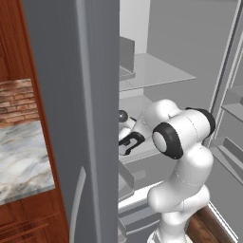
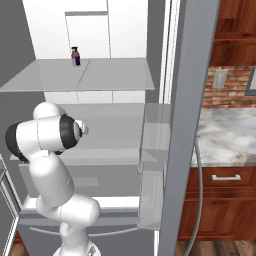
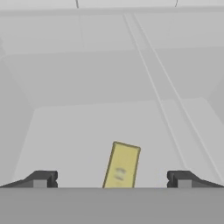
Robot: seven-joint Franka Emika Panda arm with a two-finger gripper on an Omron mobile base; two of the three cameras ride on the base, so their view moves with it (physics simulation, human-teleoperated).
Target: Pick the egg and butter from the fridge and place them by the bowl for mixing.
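The fridge [image 1: 71, 118] stands with both doors open, and my arm reaches into its white-grey interior. In the hand view the butter [image 3: 121, 166], a pale yellow stick, lies flat on a shelf floor just ahead of me. My gripper [image 3: 112, 179] is open, with one dark fingertip [image 3: 41, 178] well to each side of the stick and neither touching it. In the left base view the hand [image 1: 129, 142] sits at shelf height, partly hidden behind the left door's edge. The egg and the bowl are out of view.
A small dark bottle [image 2: 76, 56] stands on the upper glass shelf [image 2: 80, 75]. Door bins [image 2: 152, 165] hang on the right door. Marble counters [image 2: 225, 135] with wooden cabinets flank the fridge on both sides.
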